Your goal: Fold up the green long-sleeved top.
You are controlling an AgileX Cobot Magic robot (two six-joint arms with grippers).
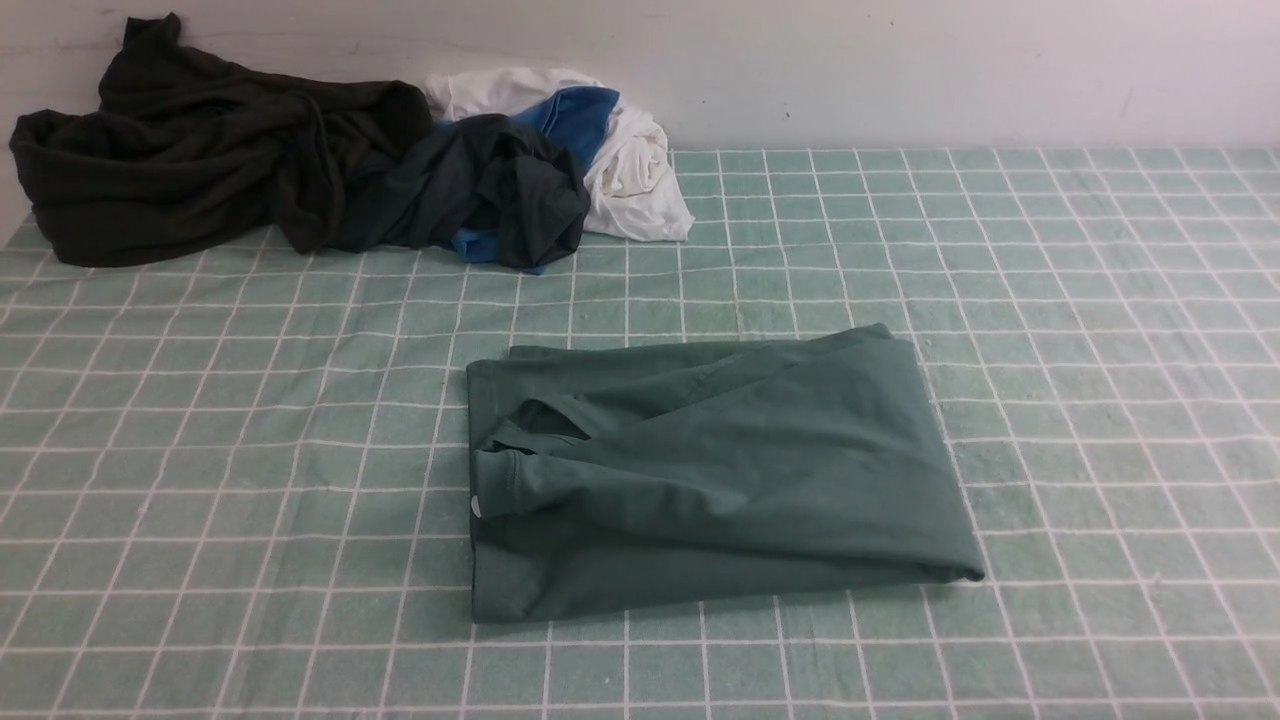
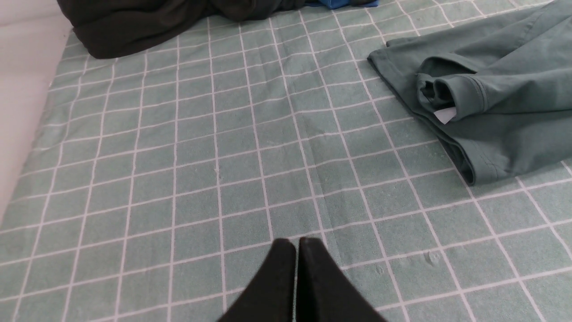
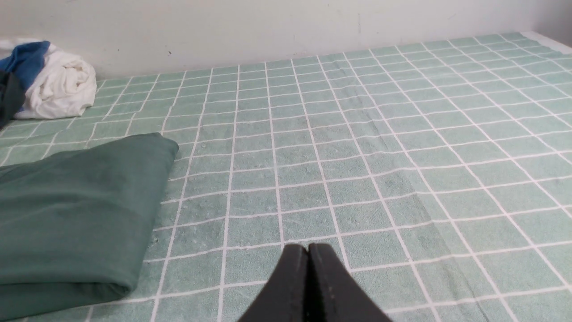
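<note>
The green long-sleeved top (image 1: pixel 715 475) lay folded into a compact, roughly rectangular bundle near the middle of the checked green tablecloth (image 1: pixel 200 480), with its collar and a small white label (image 2: pixel 445 115) at the bundle's left edge and a rounded fold along its right edge. Neither arm appeared in the front view. The left gripper (image 2: pixel 297 250) was positioned above bare cloth, well apart from the top's collar end; its two black fingers (image 2: pixel 279 277) were pressed together with no visible gap and held nothing. The right gripper (image 3: pixel 307 255) was likewise positioned above bare cloth beside the top's folded right edge, not touching it; its fingers (image 3: pixel 288 286) were fully closed and held nothing. At the far left of the table, against the wall (image 1: pixel 900 70), lay a pile of dark garments (image 1: pixel 220 150) adjoining a bunched white and blue garment (image 1: pixel 600 140), well apart from the folded top.
</note>
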